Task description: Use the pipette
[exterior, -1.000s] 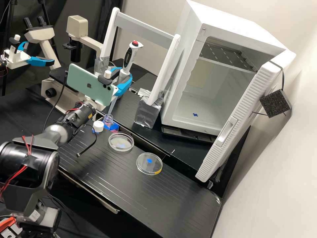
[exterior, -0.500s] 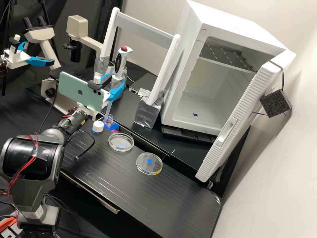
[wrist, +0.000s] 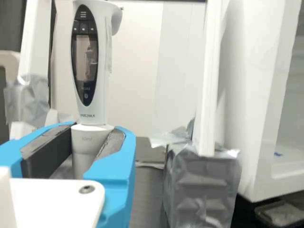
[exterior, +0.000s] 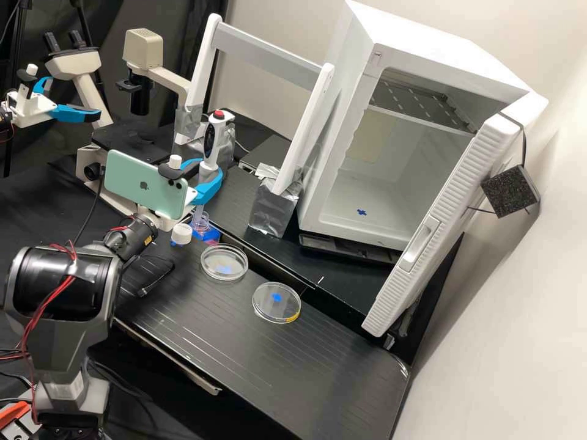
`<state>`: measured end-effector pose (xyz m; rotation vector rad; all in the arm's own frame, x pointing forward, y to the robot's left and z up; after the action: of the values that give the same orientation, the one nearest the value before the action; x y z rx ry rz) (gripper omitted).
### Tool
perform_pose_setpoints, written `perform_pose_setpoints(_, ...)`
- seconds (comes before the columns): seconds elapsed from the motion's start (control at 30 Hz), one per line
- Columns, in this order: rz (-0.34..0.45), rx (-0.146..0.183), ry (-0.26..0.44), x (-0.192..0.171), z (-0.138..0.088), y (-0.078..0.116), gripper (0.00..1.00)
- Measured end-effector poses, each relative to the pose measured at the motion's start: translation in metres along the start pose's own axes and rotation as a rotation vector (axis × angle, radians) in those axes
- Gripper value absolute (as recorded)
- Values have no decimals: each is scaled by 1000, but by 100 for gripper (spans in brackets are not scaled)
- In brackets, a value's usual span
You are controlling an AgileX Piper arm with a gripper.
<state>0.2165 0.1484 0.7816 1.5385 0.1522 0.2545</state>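
The pipette (exterior: 210,143) was in the upper left part of the high view, and the gripper (exterior: 209,167) had its two blue fingers (exterior: 210,188) pinched around it. It looked hard and smooth, so it might slip if the grip was loose. It was likely not heavy, but its thin tip could bend or pop off. The grey part just under the white handle seemed a good spot to hold. The red button (exterior: 218,114) was at the top, and its long body ran down and a bit left, toward the bottle (exterior: 211,234).
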Motion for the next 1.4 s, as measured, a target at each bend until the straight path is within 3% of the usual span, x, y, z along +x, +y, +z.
perform_pose_setpoints(0.27, -25, -5, -54, 2, 8, -11, 0)
perform_pose_setpoints(0.53, -21, -2, -52, 1, 8, -9, 0)
perform_pose_setpoints(1.0, 67, 46, 5, -7, -6, 20, 0)
perform_pose_setpoints(1.27, 160, 89, 42, -11, -15, 47, 0)
perform_pose_setpoints(1.4, 197, 95, 62, -14, -19, 56, 0)
